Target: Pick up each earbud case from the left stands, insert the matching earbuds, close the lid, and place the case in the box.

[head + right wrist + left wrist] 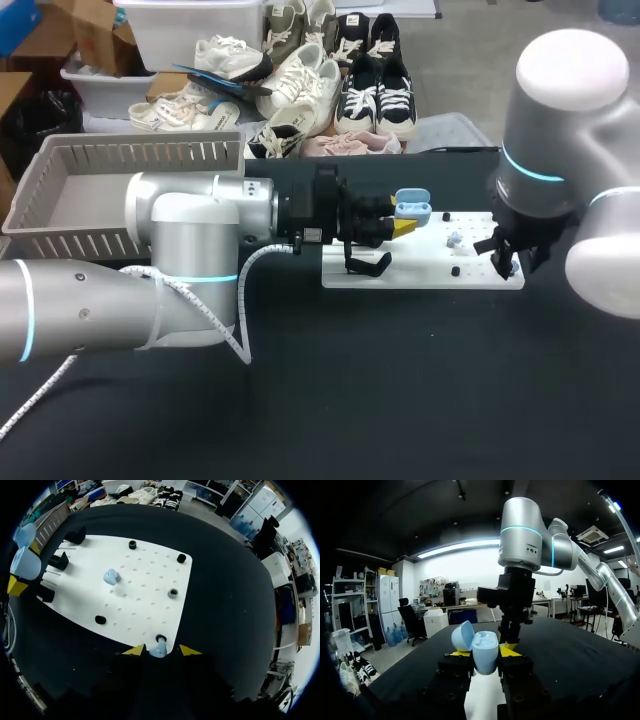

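Over the white board (pixel 430 272), left gripper (pixel 485 654) seemingly clamps the open case (pixel 485 645).

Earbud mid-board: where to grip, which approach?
Probably its rounded body, pinched across the sides, coming straight down from above: the earbud stands alone in a small holder on the flat board, with the black pegs well clear.

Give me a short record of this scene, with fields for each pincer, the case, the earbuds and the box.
left pincer: shut on case
case: light blue, lid open, held at the edge of the board
right pincer: open, around an earbud at the board's corner
second earbud: light blue, upright in a small holder on the board
box: grey, at the table's left
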You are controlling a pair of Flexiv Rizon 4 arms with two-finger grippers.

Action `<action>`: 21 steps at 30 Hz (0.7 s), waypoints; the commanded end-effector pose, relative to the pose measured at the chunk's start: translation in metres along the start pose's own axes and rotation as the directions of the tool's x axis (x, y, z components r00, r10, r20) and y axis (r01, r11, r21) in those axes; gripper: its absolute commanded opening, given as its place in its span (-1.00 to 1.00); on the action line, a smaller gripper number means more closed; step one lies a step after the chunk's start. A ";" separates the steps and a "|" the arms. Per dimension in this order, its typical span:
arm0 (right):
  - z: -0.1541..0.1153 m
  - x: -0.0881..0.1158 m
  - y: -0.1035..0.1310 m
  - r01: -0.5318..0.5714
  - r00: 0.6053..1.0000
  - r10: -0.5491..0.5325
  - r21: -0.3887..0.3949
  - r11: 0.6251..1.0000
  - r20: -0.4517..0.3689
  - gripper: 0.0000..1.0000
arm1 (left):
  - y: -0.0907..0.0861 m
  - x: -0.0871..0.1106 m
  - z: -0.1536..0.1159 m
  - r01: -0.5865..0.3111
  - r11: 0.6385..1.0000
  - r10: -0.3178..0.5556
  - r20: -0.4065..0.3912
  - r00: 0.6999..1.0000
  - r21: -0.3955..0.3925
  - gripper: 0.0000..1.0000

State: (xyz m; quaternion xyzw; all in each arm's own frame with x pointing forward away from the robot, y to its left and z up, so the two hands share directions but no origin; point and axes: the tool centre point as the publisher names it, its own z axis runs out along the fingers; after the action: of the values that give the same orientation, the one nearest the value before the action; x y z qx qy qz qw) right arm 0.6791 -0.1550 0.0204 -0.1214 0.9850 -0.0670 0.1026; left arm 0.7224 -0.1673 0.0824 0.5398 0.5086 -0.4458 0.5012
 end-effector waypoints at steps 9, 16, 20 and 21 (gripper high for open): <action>0.002 -0.003 0.001 -0.001 1.000 0.001 0.003 1.000 -0.008 -0.47 | -0.002 0.000 0.000 -0.001 1.000 0.001 0.000 1.000 -0.007 -1.00; 0.002 -0.002 0.000 -0.005 1.000 0.005 0.003 1.000 -0.009 -0.50 | -0.002 0.000 0.000 -0.001 1.000 0.001 0.000 1.000 -0.007 -1.00; 0.002 -0.002 0.000 -0.006 1.000 0.006 0.001 1.000 -0.010 -0.79 | -0.002 0.000 0.000 -0.001 1.000 0.001 0.000 1.000 -0.007 -1.00; 0.003 -0.001 0.000 -0.007 1.000 0.007 0.001 1.000 -0.010 -0.84 | -0.002 0.000 0.000 -0.001 1.000 0.001 0.000 1.000 -0.007 -1.00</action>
State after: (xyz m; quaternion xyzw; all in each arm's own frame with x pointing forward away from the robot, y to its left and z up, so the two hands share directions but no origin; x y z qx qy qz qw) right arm 0.6807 -0.1557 0.0192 -0.1186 0.9859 -0.0665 0.0981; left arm 0.7224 -0.1673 0.0824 0.5398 0.5086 -0.4458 0.5012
